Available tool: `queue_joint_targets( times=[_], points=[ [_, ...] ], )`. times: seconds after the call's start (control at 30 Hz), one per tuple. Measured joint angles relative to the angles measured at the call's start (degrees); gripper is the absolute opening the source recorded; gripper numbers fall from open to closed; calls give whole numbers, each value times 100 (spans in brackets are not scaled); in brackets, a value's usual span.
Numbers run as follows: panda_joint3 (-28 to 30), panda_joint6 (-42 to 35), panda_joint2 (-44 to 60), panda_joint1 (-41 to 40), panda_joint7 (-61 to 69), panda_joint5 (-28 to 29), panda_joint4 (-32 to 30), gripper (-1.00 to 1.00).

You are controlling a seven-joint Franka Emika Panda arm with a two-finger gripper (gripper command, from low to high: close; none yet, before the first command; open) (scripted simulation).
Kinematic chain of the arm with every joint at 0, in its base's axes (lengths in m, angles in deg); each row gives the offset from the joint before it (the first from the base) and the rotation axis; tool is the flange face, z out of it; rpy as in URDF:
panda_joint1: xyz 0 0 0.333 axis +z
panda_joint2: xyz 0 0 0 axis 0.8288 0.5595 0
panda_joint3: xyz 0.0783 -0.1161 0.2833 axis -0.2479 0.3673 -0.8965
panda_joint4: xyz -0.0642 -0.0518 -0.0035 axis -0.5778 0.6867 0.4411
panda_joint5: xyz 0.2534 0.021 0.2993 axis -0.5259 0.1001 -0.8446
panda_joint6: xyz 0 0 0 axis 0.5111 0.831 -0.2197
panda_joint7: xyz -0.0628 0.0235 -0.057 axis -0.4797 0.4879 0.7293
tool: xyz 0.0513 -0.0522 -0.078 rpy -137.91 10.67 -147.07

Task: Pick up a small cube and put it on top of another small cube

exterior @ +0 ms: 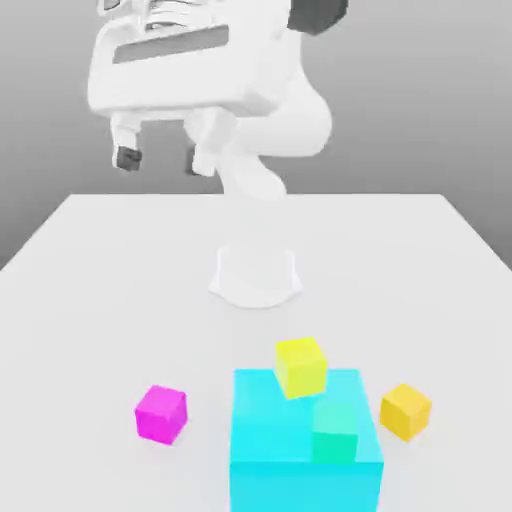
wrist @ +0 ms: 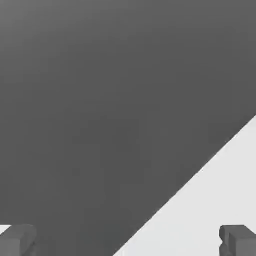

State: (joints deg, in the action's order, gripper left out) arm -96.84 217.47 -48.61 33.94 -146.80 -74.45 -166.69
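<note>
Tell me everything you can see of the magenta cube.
The magenta cube is small and plain, a single pink-purple with slightly different shades on its faces and no visible markings. It looks smooth and solid; what it is made of cannot be told. It sits on the pale table, turned at an angle, toward the exterior view's left of the big cyan block, with a gap between them. Nothing but the table touches it.

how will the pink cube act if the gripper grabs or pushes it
The pink cube looks rigid, so it probably won't squash. Its flat faces suggest it would slide rather than roll. Being as tall as wide, it seems unlikely to tip.
</note>
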Motion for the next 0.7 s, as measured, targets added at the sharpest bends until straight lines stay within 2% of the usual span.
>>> queue_joint_targets(
  times=[0.4,0.7],
  points=[
    [-234,953,1595,-939,-3052,323,-845,0],
    [-136,1725,2686,-1185,-4642,-114,-1394,0]
  ],
)
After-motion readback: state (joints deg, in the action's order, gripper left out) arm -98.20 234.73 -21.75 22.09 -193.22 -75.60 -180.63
